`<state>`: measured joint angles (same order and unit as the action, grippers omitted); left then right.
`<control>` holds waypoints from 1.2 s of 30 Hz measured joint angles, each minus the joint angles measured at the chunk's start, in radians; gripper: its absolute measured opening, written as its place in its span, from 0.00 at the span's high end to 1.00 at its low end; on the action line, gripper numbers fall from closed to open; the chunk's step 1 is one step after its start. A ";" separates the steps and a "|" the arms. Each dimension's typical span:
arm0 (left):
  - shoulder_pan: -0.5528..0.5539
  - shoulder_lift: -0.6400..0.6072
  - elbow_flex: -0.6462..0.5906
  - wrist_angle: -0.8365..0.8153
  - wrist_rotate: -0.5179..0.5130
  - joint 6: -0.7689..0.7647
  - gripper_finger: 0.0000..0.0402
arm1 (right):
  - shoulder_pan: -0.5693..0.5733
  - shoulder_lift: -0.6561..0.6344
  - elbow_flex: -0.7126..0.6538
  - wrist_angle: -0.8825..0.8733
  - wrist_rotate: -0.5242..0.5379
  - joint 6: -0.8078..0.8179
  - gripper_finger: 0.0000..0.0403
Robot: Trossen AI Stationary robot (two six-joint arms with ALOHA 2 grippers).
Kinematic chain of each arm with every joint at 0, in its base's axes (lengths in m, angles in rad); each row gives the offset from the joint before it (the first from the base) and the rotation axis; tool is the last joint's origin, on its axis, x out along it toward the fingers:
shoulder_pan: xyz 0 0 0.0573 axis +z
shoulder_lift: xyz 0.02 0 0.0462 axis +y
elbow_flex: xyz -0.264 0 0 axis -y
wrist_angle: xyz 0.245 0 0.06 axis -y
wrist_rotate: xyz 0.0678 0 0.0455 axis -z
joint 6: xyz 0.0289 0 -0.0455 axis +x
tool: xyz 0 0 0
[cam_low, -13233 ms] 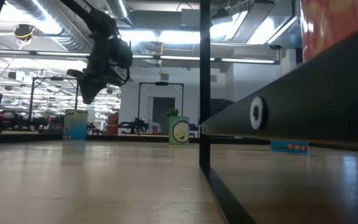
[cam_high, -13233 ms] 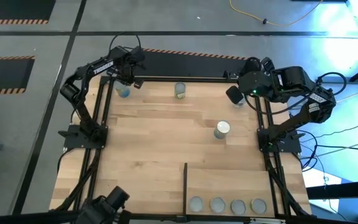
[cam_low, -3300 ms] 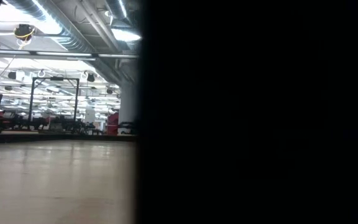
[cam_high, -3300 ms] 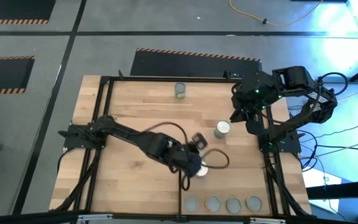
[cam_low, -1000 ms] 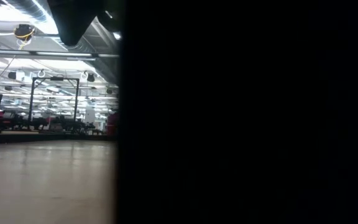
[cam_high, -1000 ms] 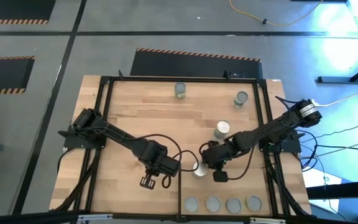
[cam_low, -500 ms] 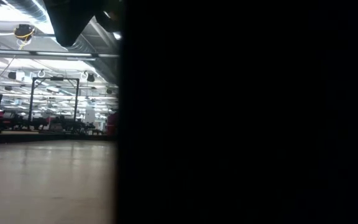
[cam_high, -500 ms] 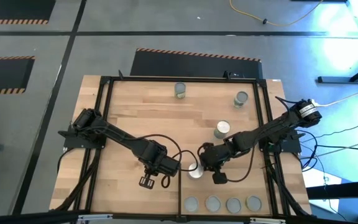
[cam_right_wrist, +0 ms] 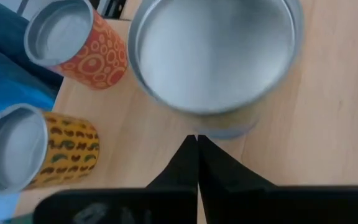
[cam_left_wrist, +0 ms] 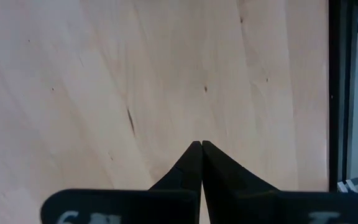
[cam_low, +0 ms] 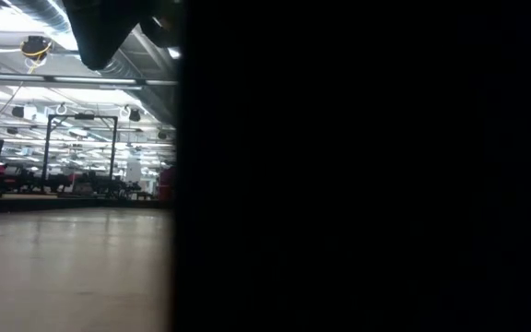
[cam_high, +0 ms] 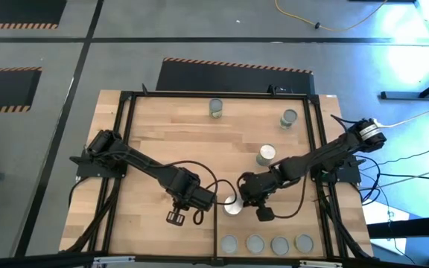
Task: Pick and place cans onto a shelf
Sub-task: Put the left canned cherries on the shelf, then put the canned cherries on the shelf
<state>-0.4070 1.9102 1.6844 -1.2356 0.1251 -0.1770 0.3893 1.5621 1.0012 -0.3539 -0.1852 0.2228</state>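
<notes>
- Pressing tips together, right pincer [cam_right_wrist: 197,138] sits closed just beside a silver-top can [cam_high: 233,206], holding nothing.
- Left pincer [cam_left_wrist: 201,144] closed, empty — over bare bench [cam_high: 155,141].
- Four cans [cam_high: 267,243] lined on shelf [cam_high: 289,217].

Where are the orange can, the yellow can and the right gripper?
orange can [cam_right_wrist: 92,59], right wrist view, on its patterned side.
yellow can [cam_right_wrist: 67,152], right wrist view, on its patterned side.
right gripper [cam_right_wrist: 196,140], right wrist view, where its shut fingertips meet.
</notes>
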 joint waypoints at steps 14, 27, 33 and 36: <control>0.041 -0.194 0.000 -0.060 -0.141 -0.106 1.00 | -0.022 -0.053 0.362 -0.739 0.216 0.144 0.98; 0.055 -0.406 0.000 -0.075 -0.331 -0.131 1.00 | -0.131 -0.052 0.383 -0.849 0.226 0.221 0.80; 0.059 -0.452 0.001 -0.086 -0.379 -0.127 1.00 | -0.222 -0.052 0.383 -0.886 0.289 0.244 0.73; 0.070 -0.457 0.001 -0.104 -0.389 -0.130 1.00 | -0.279 -0.052 0.373 -0.928 0.277 0.275 0.72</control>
<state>-0.3372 1.4528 1.6852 -1.3394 -0.2644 -0.3070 0.1107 1.5105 1.3742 -1.2824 0.0919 0.4980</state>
